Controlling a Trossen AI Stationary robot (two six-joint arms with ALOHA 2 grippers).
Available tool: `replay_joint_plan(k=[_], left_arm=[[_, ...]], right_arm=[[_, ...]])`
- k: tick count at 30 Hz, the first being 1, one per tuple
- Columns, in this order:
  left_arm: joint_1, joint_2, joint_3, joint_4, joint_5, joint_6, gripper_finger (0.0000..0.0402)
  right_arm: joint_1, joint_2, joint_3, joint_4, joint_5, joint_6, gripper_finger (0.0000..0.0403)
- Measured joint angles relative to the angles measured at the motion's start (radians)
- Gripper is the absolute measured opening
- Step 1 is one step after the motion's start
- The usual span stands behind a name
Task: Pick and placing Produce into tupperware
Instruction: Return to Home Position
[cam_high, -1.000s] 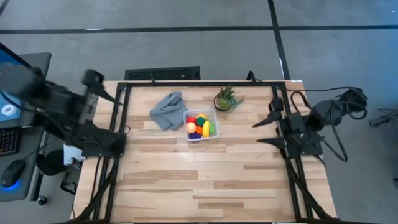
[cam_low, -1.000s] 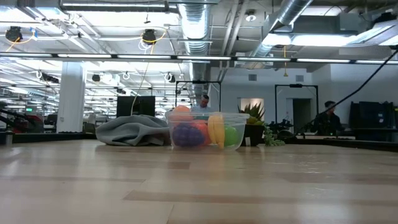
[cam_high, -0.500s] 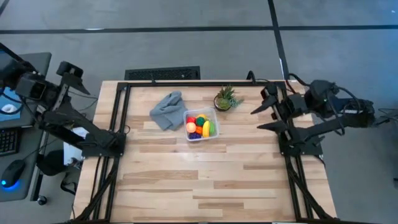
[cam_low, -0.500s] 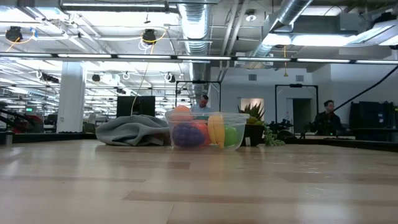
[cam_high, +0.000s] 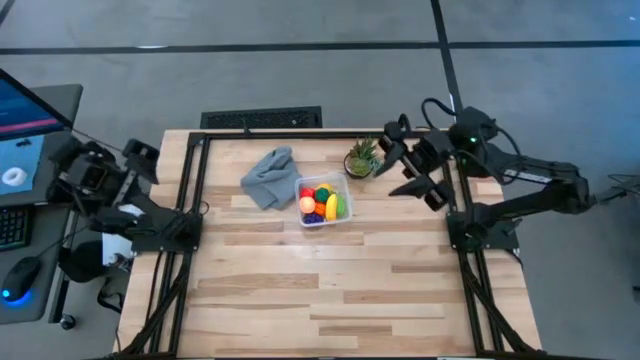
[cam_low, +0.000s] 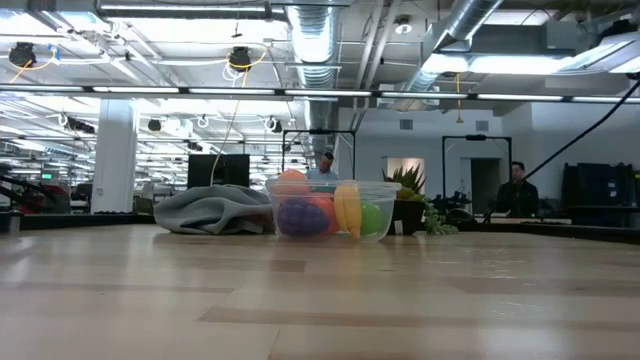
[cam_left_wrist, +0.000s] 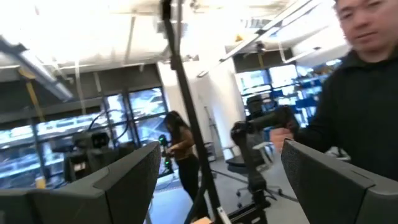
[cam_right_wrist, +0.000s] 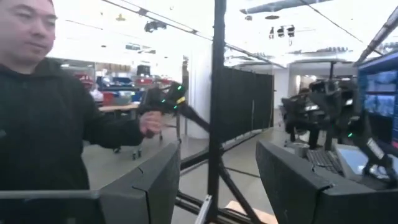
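High view: the right gripper (cam_high: 400, 168) has swung in from the table's right edge toward the potted plant (cam_high: 362, 158). The left arm (cam_high: 100, 180) folds lower. The tupperware (cam_high: 322, 179) is unmoved beside the grey cloth (cam_high: 268, 176), holding the produce (cam_high: 321, 203).

Low view: unchanged.

Wrist views: the left gripper (cam_left_wrist: 219, 155) gapes wide and the right one is part open.

High cam straight down over table (cam_high: 330, 290); low cam at tabletop lvl, both w/ tupperware (cam_high: 322, 179); wrist cams roomward.
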Motion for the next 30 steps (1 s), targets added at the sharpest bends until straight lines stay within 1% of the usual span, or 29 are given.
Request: replay_joint_plan(k=[4, 11, 19, 21, 24, 30], left_arm=[[-0.003, -0.066, -0.124, 0.08, -0.021, -0.015, 0.0323], [-0.003, -0.172, -0.301, 0.203, 0.006, -0.034, 0.0323], [-0.003, -0.248, -0.483, 0.35, 0.008, -0.056, 0.0323], [-0.003, -0.253, -0.517, 0.389, 0.011, -0.069, 0.0323], [-0.002, -0.252, -0.551, 0.426, 0.045, -0.08, 0.0323], [0.005, -0.234, -0.557, 0.437, 0.06, -0.08, 0.0323]], right_arm=[[-0.042, 0.023, 0.0, 0.03, -0.02, 0.019, 0.0234], [-0.057, 0.023, 0.0, 0.031, -0.02, 0.011, 0.0234], [-0.037, 0.049, 0.0, 0.051, 0.064, -0.007, 0.0234], [-0.039, 0.063, 0.0, 0.083, 0.064, -0.007, 0.0234], [-0.039, 0.084, 0.0, 0.114, 0.067, -0.007, 0.0234], [-0.039, 0.127, 0.0, 0.134, 0.067, 0.01, 0.0234]])
